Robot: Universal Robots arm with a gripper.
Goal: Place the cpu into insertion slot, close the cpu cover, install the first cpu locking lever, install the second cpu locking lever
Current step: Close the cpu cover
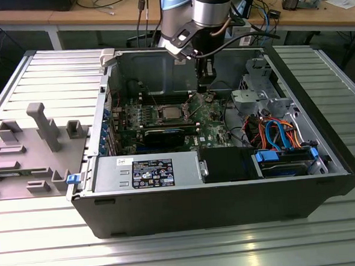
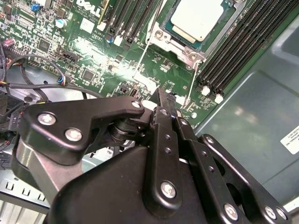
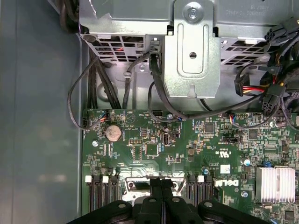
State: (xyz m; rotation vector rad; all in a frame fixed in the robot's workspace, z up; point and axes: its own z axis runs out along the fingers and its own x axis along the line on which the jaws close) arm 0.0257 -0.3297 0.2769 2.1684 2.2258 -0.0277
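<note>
- While the gripper (image 2: pixel 161 95) hangs low over the green motherboard (image 3: pixel 154 140), its fingers are pressed together with nothing between them.
- The cpu (image 2: pixel 198 18) lies flat in the insertion slot (image 3: pixel 131 183), toward the far side of the case. It sits just to the exterior view's left of the gripper.
- The cpu cover (image 2: pixel 174 43) seems folded down around the chip, though the angle leaves that unsure.
- Two thin wire levers (image 2: pixel 141 58) slant away from the socket, apparently unlatched.
- Handling, as a judgement:
  - The chip is light, rigid and smooth-topped, and easily damaged on its underside. Opposite edges are the only safe hold.
  - The cover is thin, springy sheet metal, best pushed on the frame and not on the window.
  - The levers are stiff, slim spring wire and likely slippery, best pressed near the free end.
</note>
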